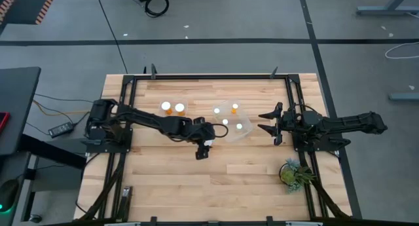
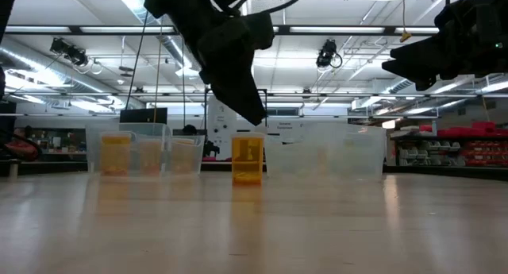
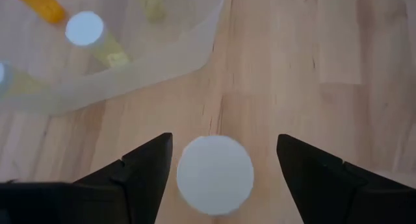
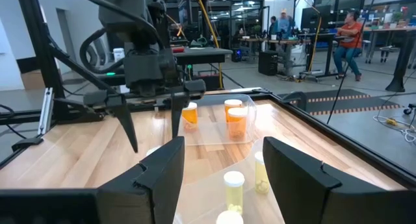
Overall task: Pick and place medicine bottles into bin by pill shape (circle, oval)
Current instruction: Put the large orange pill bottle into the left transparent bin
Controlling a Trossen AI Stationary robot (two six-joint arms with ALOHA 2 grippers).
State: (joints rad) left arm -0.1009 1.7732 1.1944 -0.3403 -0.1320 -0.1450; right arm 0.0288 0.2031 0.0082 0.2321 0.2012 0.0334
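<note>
A medicine bottle with a round white cap (image 3: 214, 171) stands upright on the wooden table, its orange body showing in the low view (image 2: 247, 159). My left gripper (image 3: 224, 143) is open above it, pointing down, one finger on either side of the cap without touching it; it also shows in the high view (image 1: 203, 149). A clear bin (image 1: 243, 135) just beyond holds several white-capped bottles (image 1: 239, 126). Two orange bottles (image 1: 173, 109) stand to the bin's left. My right gripper (image 1: 275, 124) is open and empty, level, at the bin's right side.
A small green plant (image 1: 294, 173) stands near the table's right front. Black frame rails (image 1: 209, 76) run along the far edge and both sides. In the low view a second clear container (image 2: 131, 149) stands at the left. People work at desks in the room beyond (image 4: 348, 36).
</note>
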